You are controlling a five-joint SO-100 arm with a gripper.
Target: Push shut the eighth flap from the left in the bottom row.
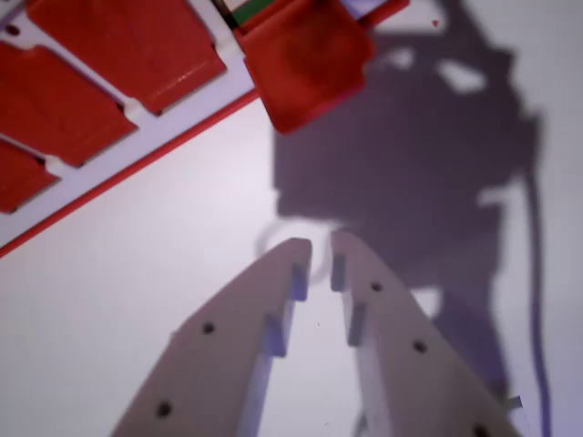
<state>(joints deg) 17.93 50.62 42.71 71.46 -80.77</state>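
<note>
The wrist view looks down past the gripper [321, 248] onto a pale worktop [182, 246], with a red-and-white flap board [137, 150] running off the upper left corner. The jaws are nearly pressed together, only a narrow slit left between the tips, and they pinch nothing; they hover above bare worktop, well apart from the board. Three closed red flaps [127, 45] lie flat in their white frame along the wrist view's left, while one raised flap [310, 64] stands tilted up at the board's near end, by the top centre of the view, with a strip of green showing behind it. That lifted flap is most likely the one to push shut, though the row cannot be counted from here. To do this well, I judge the jaws should be left as close together as they are, so that they act as one blunt fingertip and not a fork that could catch the flap's edge. The tip needs to travel forward and up in the view, arrive outside and beneath the flap's free edge and not near its hinge, then lift it and swing it over toward the board so the flap folds into its frame. Lifting too near the hinge would probably slide off; pushing against the frame itself may shove the whole board across the worktop.
</note>
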